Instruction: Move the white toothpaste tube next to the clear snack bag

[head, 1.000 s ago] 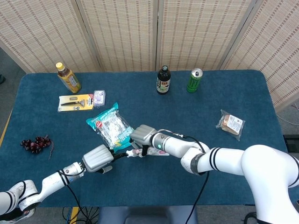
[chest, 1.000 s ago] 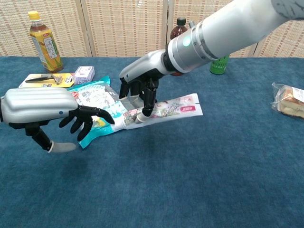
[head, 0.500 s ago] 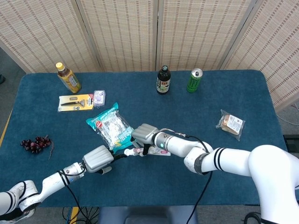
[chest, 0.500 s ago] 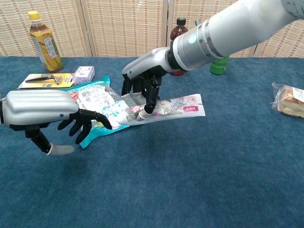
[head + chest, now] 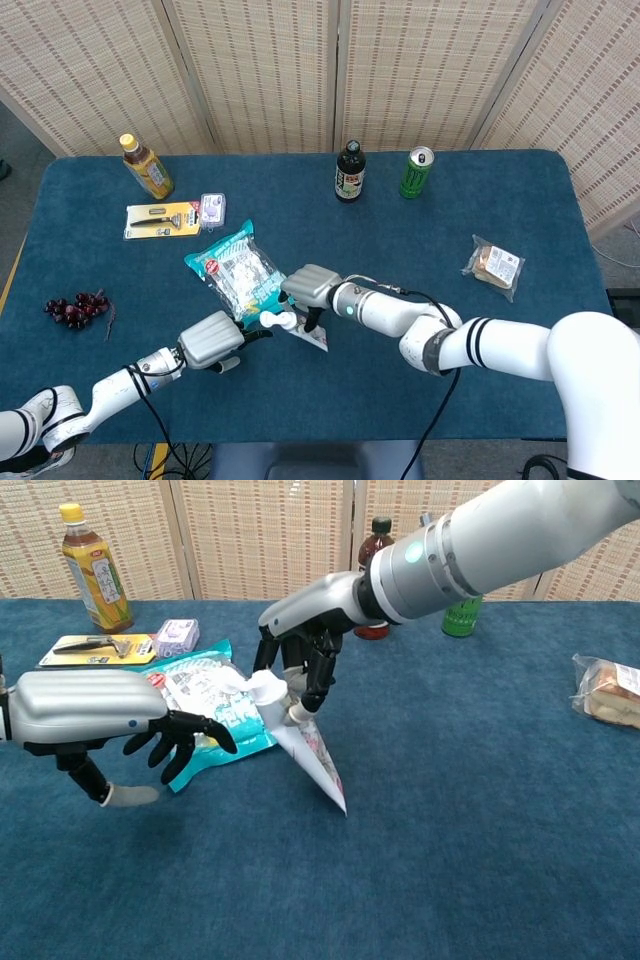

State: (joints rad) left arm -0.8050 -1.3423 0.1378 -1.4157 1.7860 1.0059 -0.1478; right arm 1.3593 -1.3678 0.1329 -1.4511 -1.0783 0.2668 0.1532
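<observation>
The white toothpaste tube [image 5: 312,750] is gripped near its cap by my right hand [image 5: 300,665]. Its cap end is raised off the table and its flat tail slants down toward the front edge. In the head view the tube [image 5: 300,330] shows just below the right hand [image 5: 312,289]. The clear snack bag [image 5: 608,690] with a brown pastry lies far off at the table's right side [image 5: 493,266]. My left hand [image 5: 100,715] hovers low at the left with fingers curled apart and nothing in them, also seen as the left hand [image 5: 212,340].
A teal snack packet [image 5: 205,705] lies between the two hands, right beside the tube. At the back stand a yellow tea bottle [image 5: 146,166], a razor pack [image 5: 160,217], a dark bottle [image 5: 349,172] and a green can [image 5: 416,172]. Grapes [image 5: 77,308] lie at far left.
The tube was already held above the table, tail pointing right; now my right hand has raised its cap end and the tail has swung round toward the front. The left hand has barely moved.
</observation>
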